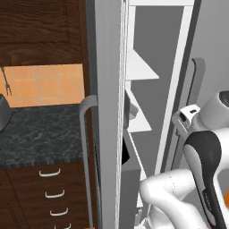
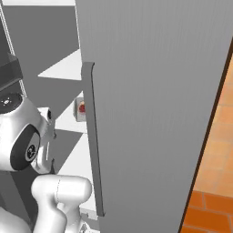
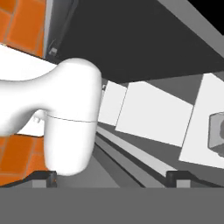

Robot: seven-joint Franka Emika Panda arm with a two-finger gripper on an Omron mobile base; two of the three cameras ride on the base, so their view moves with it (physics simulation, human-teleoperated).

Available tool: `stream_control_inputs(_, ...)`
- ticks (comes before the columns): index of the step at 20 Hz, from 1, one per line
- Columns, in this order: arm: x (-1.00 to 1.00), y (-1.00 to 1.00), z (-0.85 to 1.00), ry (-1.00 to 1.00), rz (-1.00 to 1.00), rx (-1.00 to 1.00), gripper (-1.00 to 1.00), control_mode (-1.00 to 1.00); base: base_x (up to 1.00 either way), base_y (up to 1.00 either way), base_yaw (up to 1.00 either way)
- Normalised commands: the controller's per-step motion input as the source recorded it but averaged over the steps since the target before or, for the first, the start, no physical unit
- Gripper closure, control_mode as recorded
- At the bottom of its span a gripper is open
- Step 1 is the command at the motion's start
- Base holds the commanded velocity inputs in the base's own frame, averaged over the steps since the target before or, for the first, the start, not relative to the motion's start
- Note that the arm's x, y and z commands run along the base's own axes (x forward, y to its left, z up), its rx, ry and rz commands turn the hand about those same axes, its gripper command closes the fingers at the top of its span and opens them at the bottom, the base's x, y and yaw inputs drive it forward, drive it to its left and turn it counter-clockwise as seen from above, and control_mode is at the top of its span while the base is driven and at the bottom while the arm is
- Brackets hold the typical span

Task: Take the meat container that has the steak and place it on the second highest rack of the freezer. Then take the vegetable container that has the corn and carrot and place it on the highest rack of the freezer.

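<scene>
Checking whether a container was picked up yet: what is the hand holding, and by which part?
Nothing. In the hand view the hand stands open, its two fingertips wide apart with nothing between them.

Left base view: you look from behind-left, close, into the open freezer (image 1: 152, 103). Right base view: you look from behind-right, its door (image 2: 154, 113) near; both share the white shelves. Hand view: tilted, close along the shelving.

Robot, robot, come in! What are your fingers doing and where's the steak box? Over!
Fingers wide apart, nothing held. Steak container sitting on a freezer shelf, door handle partly across it. Freezer open.
</scene>
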Motion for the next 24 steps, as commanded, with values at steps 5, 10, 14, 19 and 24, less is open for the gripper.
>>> stream_control_inputs(5, 0.0, 0.0, 0.0, 0.0, 0.0, 0.0, -1.0, 1.0, -0.65, 0.06, 0.1)
stream_control_inputs(10, 0.0, 0.0, 0.0, 0.0, 0.0, 0.0, -1.0, 1.0, -0.78, -0.19, 0.26)
stream_control_inputs(14, 0.0, 0.0, 0.0, 0.0, 0.0, 0.0, -1.0, 1.0, -0.75, -0.13, 0.51)
stream_control_inputs(19, 0.0, 0.0, 0.0, 0.0, 0.0, 0.0, -1.0, 1.0, -0.63, -0.04, 0.63)
stream_control_inputs(24, 0.0, 0.0, 0.0, 0.0, 0.0, 0.0, -1.0, 1.0, -0.45, 0.0, 0.68)
